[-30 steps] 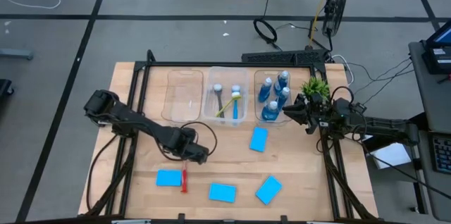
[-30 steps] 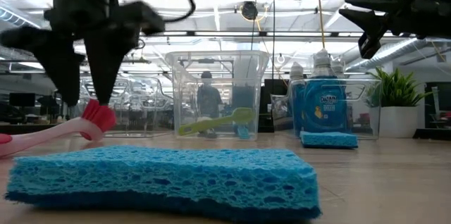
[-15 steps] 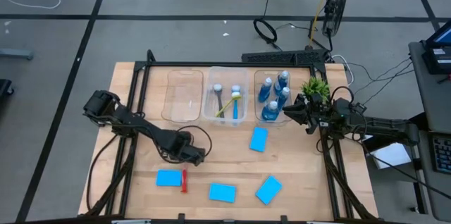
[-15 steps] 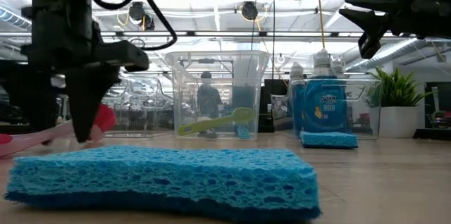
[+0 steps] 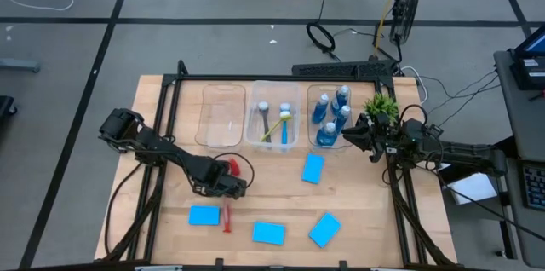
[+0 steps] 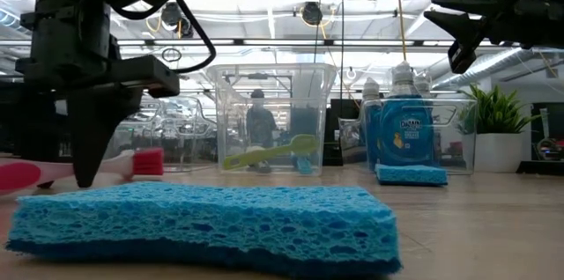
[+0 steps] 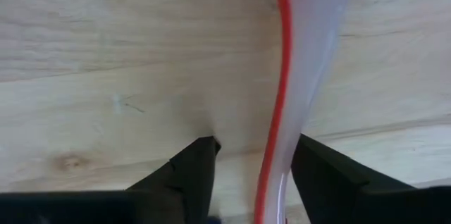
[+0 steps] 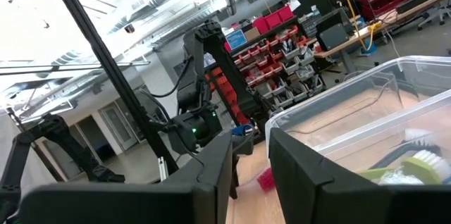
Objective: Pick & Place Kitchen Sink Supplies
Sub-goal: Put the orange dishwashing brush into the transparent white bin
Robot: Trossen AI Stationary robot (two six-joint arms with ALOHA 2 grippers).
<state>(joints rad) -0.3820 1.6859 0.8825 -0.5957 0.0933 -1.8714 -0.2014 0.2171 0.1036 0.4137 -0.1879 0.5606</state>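
Left hand (image 5: 232, 181) sits low over the wooden counter (image 5: 358, 220), left of centre in the overhead frame, its dark arm stretching back to the counter's left edge. Its two fingers (image 7: 190, 175) point down and straddle the slim red-and-white long-handled brush (image 5: 226, 211), whose handle runs between them; whether they pinch it or only bracket it cannot be told. In the level view the brush's red head (image 6: 147, 162) shows just beside the down-pointing fingers, lower left of the frame.

Right hand (image 5: 347, 135) hangs at the right of the overhead frame, beside the clear bin of small blue bottles with grey caps (image 5: 329, 116) and near the green potted plant (image 5: 381, 106); its fingers stand narrowly apart with nothing between them.

Four flat blue rectangular sponges lie on the counter: one just left of the brush (image 5: 203, 215), one at lower centre (image 5: 268, 233), one lower right of centre (image 5: 324, 229), one nearer the bins (image 5: 312, 168). The middle clear bin (image 5: 272, 126) holds other brushes.
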